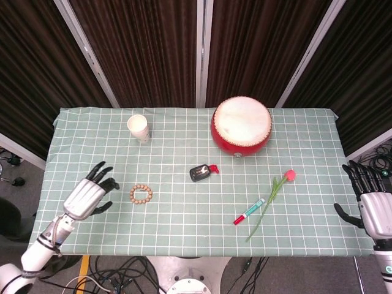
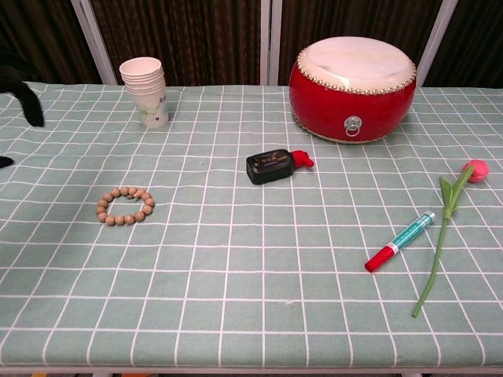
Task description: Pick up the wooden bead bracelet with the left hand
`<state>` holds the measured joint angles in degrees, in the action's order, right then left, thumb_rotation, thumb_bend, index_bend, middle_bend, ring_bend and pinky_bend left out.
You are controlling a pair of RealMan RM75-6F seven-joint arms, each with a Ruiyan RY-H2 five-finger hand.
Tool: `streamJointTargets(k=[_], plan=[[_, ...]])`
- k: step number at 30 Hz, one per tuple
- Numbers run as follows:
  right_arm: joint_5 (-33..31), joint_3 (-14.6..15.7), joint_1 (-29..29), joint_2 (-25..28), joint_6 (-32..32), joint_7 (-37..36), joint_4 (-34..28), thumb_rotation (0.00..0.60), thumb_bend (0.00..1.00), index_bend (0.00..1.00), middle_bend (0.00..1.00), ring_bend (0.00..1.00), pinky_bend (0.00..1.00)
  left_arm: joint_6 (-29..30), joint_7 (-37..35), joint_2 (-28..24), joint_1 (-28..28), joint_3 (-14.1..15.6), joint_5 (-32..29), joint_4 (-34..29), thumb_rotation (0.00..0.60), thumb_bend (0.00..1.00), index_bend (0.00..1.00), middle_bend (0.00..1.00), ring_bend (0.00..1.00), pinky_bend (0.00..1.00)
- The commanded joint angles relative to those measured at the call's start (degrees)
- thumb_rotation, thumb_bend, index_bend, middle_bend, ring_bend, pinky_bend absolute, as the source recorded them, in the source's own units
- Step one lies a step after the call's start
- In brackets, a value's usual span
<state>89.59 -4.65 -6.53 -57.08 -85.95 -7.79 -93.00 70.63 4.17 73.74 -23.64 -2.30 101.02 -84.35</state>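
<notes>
The wooden bead bracelet [image 1: 141, 195] [image 2: 125, 205] lies flat on the green checked tablecloth, left of centre. My left hand [image 1: 92, 193] hovers over the table just left of the bracelet, fingers spread, holding nothing; only its dark fingertips [image 2: 31, 106] show at the left edge of the chest view. My right hand [image 1: 373, 205] hangs off the table's right edge, fingers apart and empty.
A stack of paper cups [image 1: 138, 128] stands at the back left, a red drum [image 1: 241, 125] at the back centre. A black bottle with a red cap [image 1: 201, 172] lies mid-table. A red-capped marker [image 1: 248, 211] and an artificial tulip [image 1: 273, 193] lie at the right.
</notes>
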Motion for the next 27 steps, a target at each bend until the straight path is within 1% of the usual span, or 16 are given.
streamJointTargets(k=[1,6,12,19,22,27], plan=[[-0.3,0.0,0.1,0.0,0.1,-0.3,0.1,0.600,0.17,0.00,0.00,0.00,0.00,-6.4,-0.4,5.1,-5.0,-0.1,-0.2,4.6,0.600,0.24,0.41,0.40,0.12,0.03],[-0.6,0.0,0.4,0.3,-0.3,-0.3,0.1,0.600,0.16,0.00,0.00,0.00,0.00,-10.3,2.1,10.1,-7.6,1.0,-0.6,9.7,0.600,0.25,0.41,0.40,0.12,0.03],[-1.2,0.0,0.3,-0.2,0.2,-0.9,0.5,0.600,0.16,0.00,0.00,0.00,0.00,-10.6,4.9,14.9,-8.4,1.8,-1.4,15.0,0.600,0.25,0.41,0.40,0.12,0.02],[-1.5,-0.1,0.2,-0.5,0.4,-1.1,0.9,0.600,0.16,0.00,0.00,0.00,0.00,-9.8,7.5,18.3,-8.6,3.0,-1.7,19.8,0.600,0.25,0.43,0.41,0.12,0.02],[-1.6,-0.1,0.3,-0.6,0.4,-1.2,1.0,0.600,0.16,0.00,0.00,0.00,0.00,-9.6,6.8,19.5,-8.5,3.3,-2.5,21.1,0.600,0.25,0.44,0.41,0.12,0.02],[-2.0,-0.2,0.4,-0.6,0.4,-1.1,0.9,0.600,0.16,0.00,0.00,0.00,0.00,-9.4,8.1,20.7,-8.6,3.8,-3.0,22.8,0.600,0.25,0.46,0.43,0.12,0.02]])
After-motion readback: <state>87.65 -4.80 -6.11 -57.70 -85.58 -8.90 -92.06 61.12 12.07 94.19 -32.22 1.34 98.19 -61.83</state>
